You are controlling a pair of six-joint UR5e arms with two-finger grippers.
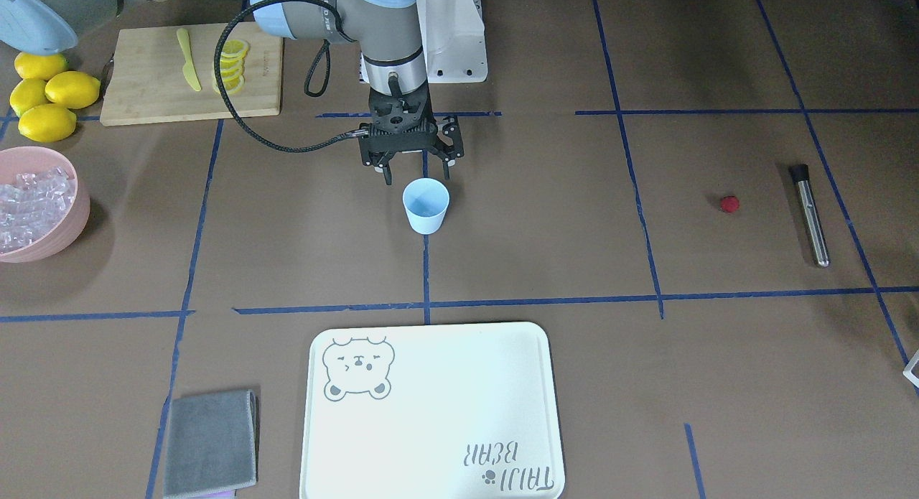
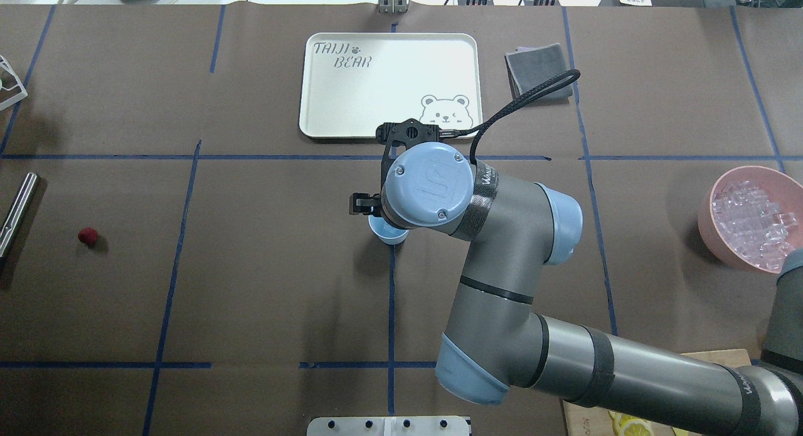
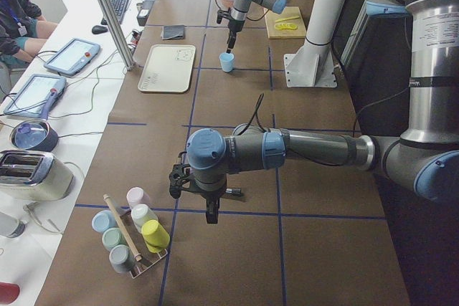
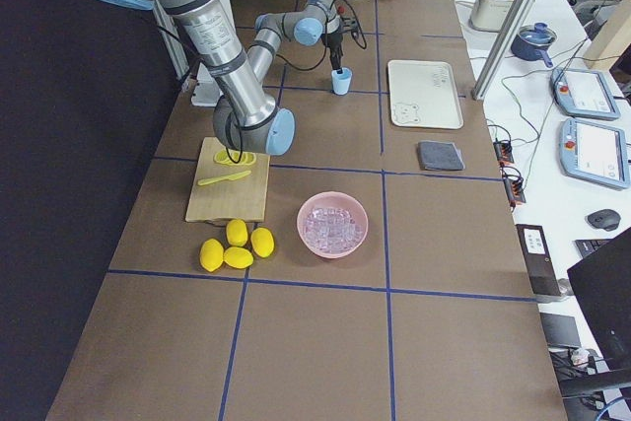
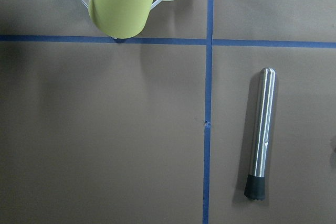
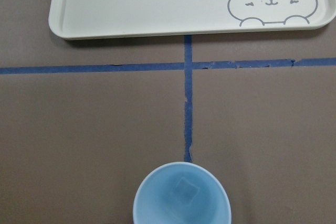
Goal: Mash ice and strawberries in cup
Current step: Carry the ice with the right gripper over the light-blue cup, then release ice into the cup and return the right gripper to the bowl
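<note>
**One cube in the cup, berry still out on the table**

Just past the bear tray [image 1: 431, 413], the light blue cup [image 1: 426, 206] stands upright on a tape line with a single ice cube [image 6: 185, 191] at its bottom. The right gripper [image 1: 418, 176] hangs just above it, jaws apart. The strawberry [image 1: 729, 203] lies well apart, near the steel muddler [image 1: 811, 215]. I cannot tell how the left gripper [image 3: 209, 211] holds its jaws.

Tray [image 2: 389, 91]: "TAIJI BEAR" printed in corner, paw mark beside; no other legible text.
</note>
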